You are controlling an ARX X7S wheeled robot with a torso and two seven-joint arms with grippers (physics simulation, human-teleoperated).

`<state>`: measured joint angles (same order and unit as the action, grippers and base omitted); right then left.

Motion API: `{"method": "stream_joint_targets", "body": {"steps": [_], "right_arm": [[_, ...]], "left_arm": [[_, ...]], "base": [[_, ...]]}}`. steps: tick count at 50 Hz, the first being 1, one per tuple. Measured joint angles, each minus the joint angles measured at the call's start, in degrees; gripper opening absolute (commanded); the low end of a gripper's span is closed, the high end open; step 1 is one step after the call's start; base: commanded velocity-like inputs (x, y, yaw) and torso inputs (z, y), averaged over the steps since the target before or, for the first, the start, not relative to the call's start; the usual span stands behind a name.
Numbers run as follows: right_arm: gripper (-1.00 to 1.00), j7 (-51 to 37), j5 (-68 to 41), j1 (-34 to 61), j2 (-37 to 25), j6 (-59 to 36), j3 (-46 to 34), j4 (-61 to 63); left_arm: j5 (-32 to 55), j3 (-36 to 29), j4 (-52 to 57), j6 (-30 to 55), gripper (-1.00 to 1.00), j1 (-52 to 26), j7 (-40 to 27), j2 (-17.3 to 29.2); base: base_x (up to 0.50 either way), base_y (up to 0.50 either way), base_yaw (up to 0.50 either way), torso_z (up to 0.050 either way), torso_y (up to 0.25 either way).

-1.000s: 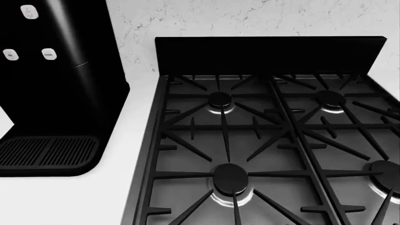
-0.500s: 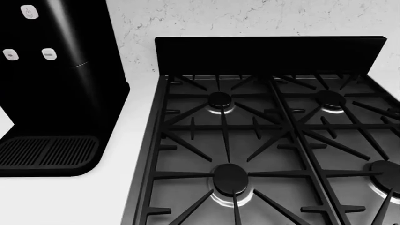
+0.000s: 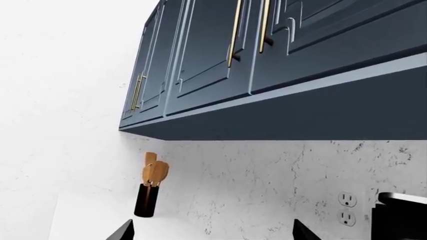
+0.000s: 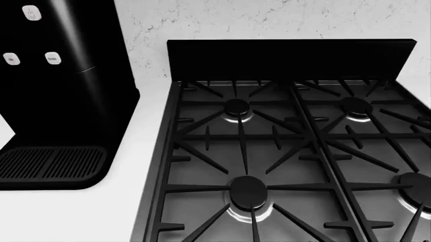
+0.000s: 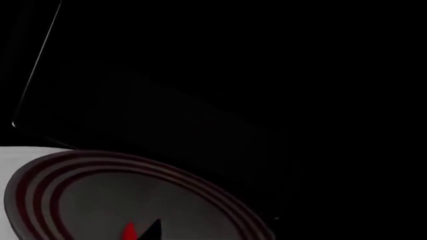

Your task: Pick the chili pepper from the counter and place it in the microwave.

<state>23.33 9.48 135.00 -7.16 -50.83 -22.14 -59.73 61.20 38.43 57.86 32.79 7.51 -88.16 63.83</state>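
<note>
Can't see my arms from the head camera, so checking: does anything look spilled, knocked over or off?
Nothing stands out. The stove grates sit level, the black coffee machine stands upright on the counter, and the utensil holder is upright. A red sliver over a ringed plate may be the chili pepper.

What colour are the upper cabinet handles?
Brass-gold, on the dark blue upper cabinets; the handles show best in the left wrist view.
</note>
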Motion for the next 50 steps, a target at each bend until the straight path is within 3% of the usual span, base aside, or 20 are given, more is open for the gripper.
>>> {"method": "stream_joint_targets", "body": {"steps": [8, 16, 37, 50], "right_arm": [[1.00, -0.3, -0.7, 0.0, -0.4, 0.2, 1.9, -0.5], [1.00, 1.9, 5.7, 0.0, 0.3, 0.2, 7.5, -0.9], [1.00, 14.2, 16.8, 0.0, 2.1, -6.4, 15.4, 5.1], [1.00, 23.5, 17.6, -3.3, 2.8, -14.5, 15.7, 19.1]], "left_arm": [[0.2, -1.1, -0.5, 0.5, 1.00, -1.6, 0.1, 0.1], [0.2, -2.8, -0.9, 1.0, 1.00, -3.6, 0.0, 0.3], [0.2, -6.8, -1.2, 3.0, 1.00, -8.6, 0.1, -0.2], [-0.2, -7.3, -0.9, 4.3, 1.00, -9.8, 0.7, -1.1]], "base": [[0.01, 0.00, 0.00, 0.000, 0.000], [0.00, 0.00, 0.00, 0.000, 0.000], [0.00, 0.00, 0.00, 0.000, 0.000], [0.00, 0.00, 0.00, 0.000, 0.000]]}}
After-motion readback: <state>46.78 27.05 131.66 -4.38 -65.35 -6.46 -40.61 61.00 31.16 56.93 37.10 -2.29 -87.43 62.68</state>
